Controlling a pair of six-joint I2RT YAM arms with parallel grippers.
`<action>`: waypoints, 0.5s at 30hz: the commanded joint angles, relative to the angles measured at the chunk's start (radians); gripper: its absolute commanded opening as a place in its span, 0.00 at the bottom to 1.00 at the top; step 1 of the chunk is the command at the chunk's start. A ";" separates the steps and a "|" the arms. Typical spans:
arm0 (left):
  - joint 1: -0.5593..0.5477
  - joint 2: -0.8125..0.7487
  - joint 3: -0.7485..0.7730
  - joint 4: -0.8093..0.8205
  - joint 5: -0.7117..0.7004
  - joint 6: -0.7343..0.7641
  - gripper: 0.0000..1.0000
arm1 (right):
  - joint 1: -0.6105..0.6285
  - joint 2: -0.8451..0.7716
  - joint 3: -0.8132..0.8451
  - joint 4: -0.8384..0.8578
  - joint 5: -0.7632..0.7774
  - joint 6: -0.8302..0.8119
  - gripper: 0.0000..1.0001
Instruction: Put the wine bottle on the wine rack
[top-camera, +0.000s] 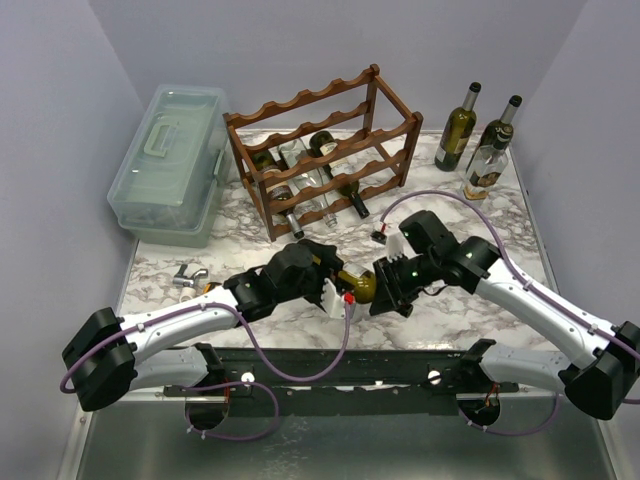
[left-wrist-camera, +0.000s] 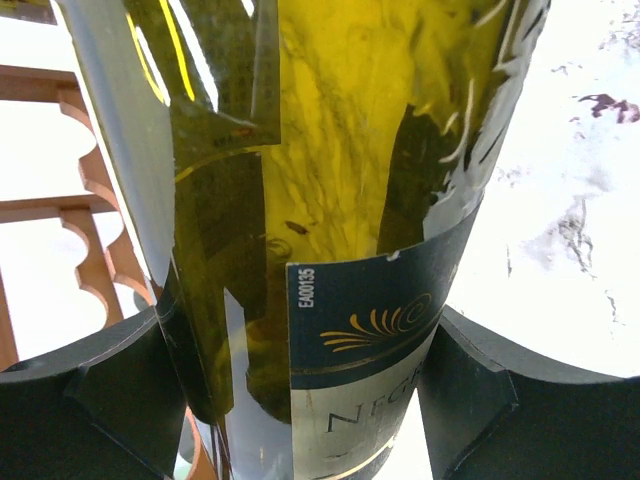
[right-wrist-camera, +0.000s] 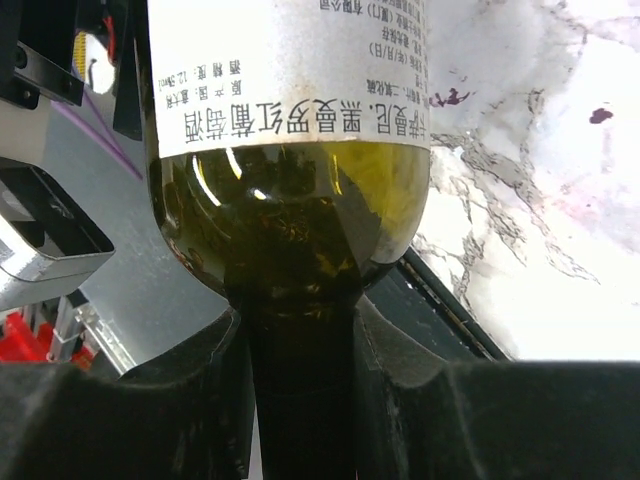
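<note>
1. Holding the olive-green glass wine bottle (top-camera: 360, 284) level above the front of the white marble-patterned table (top-camera: 250, 240), both arms share it. The left gripper (top-camera: 333, 289) is opening round its labelled body, and the right gripper (top-camera: 384, 283) is pinched on its neck.
2. This looks like a hand-over or regrasp. It goes best if one grip is proven firm before the other lets go, since smooth glass could slip or swing down by its heavier end.
3. The dark reddish-brown wooden wine rack with wavy rails (top-camera: 318, 150) stands well apart at the rear. The bottle should travel level and settle into a free scallop, clear of the necks poking out.
4. Count:
   - one held bottle
   - two upright dark glass bottles (top-camera: 458, 128) at rear right
   - probably three bottles lying in the rack, though the rails hide some
   - one rack
   - one pale green translucent plastic box (top-camera: 168, 165)
   - one small metal object (top-camera: 188, 276)
   - two arms
</note>
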 joint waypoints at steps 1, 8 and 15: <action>0.002 -0.039 0.054 0.172 -0.026 -0.139 0.86 | -0.017 -0.030 0.062 -0.048 0.311 0.073 0.01; 0.006 -0.056 0.050 0.262 -0.053 -0.228 0.92 | -0.016 -0.064 0.128 -0.085 0.418 0.099 0.01; 0.022 -0.081 0.097 0.339 -0.160 -0.449 0.99 | -0.016 -0.061 0.186 -0.184 0.663 0.115 0.01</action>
